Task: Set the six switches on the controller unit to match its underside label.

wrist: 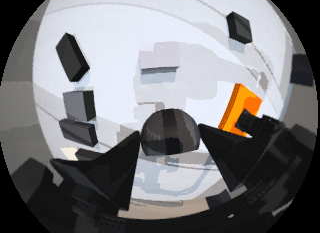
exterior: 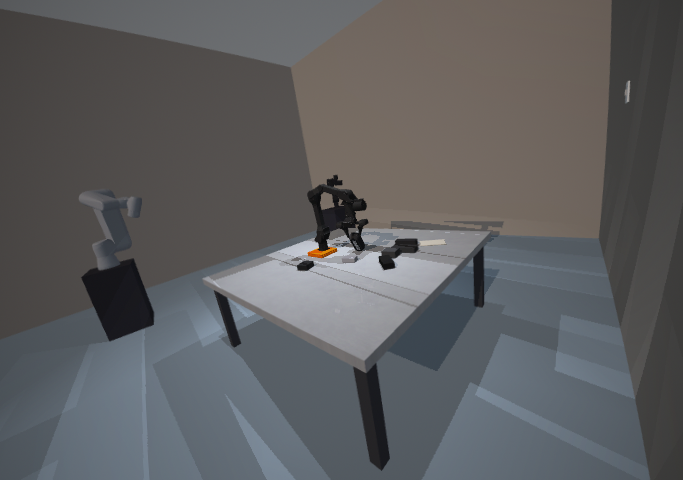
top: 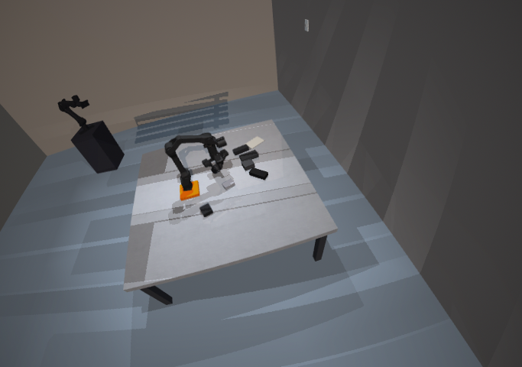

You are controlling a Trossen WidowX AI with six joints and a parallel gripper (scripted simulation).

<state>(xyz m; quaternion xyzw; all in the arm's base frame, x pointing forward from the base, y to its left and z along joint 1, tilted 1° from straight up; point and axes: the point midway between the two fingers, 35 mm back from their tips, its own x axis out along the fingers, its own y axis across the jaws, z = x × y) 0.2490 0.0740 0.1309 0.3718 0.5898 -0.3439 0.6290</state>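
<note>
My gripper hangs above the bench behind the light grey block, pointing down. Its fingers stand wide, at both sides of a dark, rounded-looking piece, and appear shut on it. It looks like the controller unit, held clear of the bench with one end towards the wrist camera. Small light marks show along it in the exterior view. Its switch settings, numbers and label cannot be read in any view. No block on the bench plainly shows rocker switches.
A light grey block lies near the gripper. A black block, several dark modules and a cream card lie to its right in the top view. A small dark block lies near the orange base.
</note>
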